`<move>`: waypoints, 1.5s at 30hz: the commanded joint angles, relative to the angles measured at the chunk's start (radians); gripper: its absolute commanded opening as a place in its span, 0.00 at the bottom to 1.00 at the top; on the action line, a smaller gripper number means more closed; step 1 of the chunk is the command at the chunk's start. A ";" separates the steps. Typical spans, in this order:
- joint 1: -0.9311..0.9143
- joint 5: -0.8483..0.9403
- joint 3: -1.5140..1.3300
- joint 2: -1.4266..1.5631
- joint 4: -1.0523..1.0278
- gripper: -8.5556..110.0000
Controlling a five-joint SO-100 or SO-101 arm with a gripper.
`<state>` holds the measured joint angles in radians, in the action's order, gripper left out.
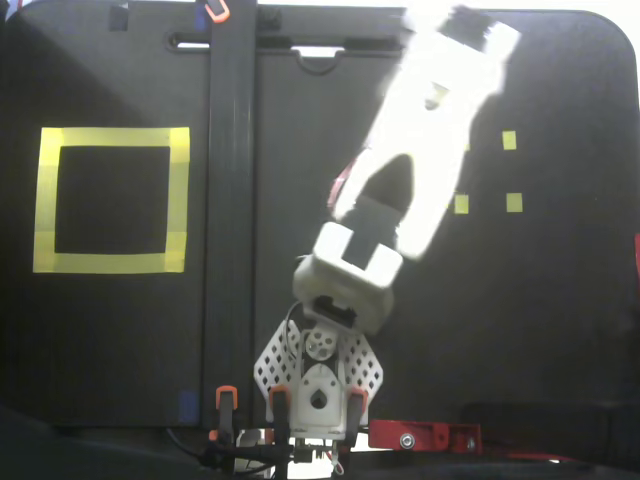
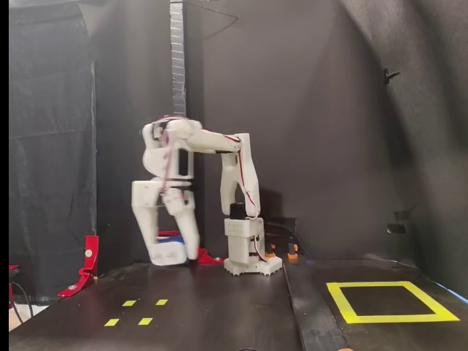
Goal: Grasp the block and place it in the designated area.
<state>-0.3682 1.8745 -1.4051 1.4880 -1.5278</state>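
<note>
Transport step judged in hand: block [image 2: 170, 251] seen clamped in gripper [image 2: 178, 257], lifted off table, near small squares [image 2: 137, 311]. Carry across to area [image 2: 391, 302] needed next, then release.

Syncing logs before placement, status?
Gripper low near table, blurred, state unclear. Bluish patch there, possibly the block. Designated area empty; no obstacle seen.

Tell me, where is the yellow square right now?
The yellow square lies on the black mat, far left in the top-down fixed view and lower right in the side fixed view, well away from the arm.
</note>
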 commanded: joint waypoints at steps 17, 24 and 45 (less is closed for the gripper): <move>0.561 -0.482 -0.040 0.100 -0.020 0.23; 0.729 -0.629 -0.072 0.098 -0.014 0.23; 1.150 -0.971 -0.077 0.095 -0.046 0.23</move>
<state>0.7486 0.9219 -1.4864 1.5340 -1.5647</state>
